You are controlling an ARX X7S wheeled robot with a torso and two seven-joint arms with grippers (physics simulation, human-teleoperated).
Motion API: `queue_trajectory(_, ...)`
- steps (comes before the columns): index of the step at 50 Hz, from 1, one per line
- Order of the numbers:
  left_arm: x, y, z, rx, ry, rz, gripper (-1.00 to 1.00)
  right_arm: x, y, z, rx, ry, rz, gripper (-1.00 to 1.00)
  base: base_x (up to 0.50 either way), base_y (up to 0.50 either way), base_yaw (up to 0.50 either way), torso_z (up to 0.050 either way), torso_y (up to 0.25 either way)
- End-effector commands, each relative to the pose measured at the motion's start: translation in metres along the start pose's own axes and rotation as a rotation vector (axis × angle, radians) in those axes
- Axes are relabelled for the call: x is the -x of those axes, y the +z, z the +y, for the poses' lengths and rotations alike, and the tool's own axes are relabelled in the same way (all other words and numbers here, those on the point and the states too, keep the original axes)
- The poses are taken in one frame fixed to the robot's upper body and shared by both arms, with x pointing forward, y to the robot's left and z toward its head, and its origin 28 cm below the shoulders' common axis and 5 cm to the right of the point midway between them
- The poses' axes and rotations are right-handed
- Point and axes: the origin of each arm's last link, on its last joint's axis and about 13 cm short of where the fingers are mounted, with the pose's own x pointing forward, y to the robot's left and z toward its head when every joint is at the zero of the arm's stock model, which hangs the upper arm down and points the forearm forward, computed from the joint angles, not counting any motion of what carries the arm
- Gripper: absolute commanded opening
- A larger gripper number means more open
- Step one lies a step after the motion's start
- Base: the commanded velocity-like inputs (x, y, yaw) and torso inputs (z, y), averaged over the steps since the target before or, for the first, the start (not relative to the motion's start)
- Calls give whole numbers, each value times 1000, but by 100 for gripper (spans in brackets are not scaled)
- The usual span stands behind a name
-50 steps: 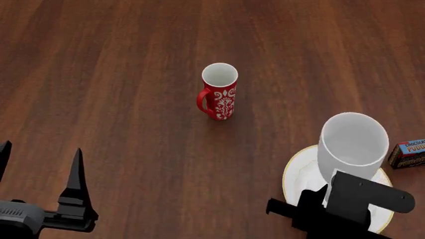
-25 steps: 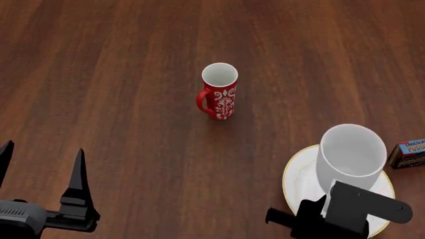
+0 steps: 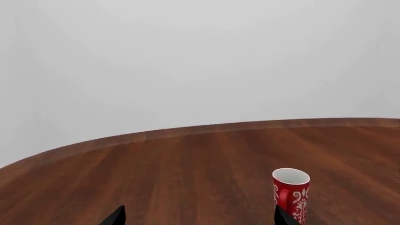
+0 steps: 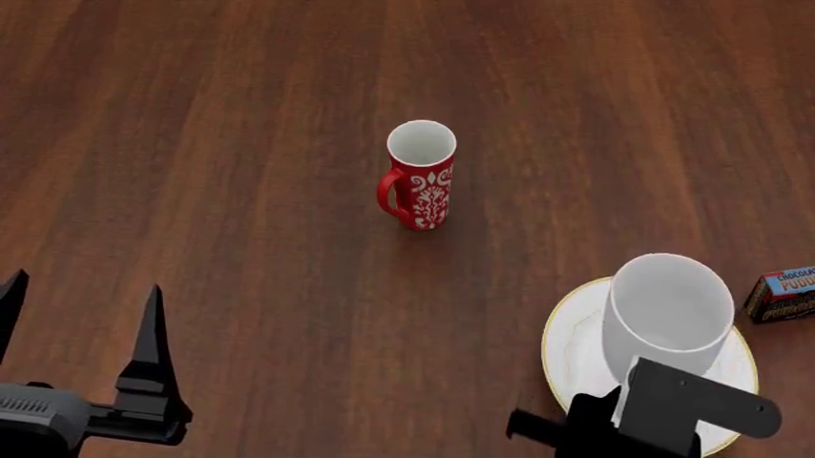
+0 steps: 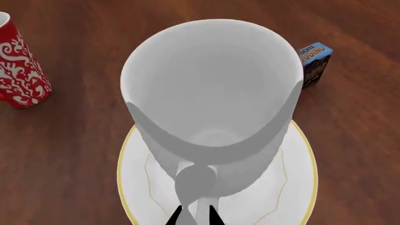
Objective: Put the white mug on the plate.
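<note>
White mug upright within plate rim, right claw on its handle

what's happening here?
The right gripper is shut on the white mug, gripping its handle and holding it upright over the plate. Whether the mug touches the plate can't be told. The left gripper is open and holds nothing. A red mug and a small box stand on the table.

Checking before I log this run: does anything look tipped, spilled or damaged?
Nothing stands out. The white mug is upright over the plate, held by the right pincer; the red mug stands upright, apart.
</note>
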Motion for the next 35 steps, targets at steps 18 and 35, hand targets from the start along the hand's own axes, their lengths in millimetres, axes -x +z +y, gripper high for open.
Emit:
queue_trajectory(18,0,-1,1,0,3,2,100,-4,-5,-2,4,-13,7,-100,0,0,0,0,1)
queue_trajectory(35,0,-3,1,-1,5,5,100,-6,-7,-1,5,-15,17,-100,0,0,0,0,0)
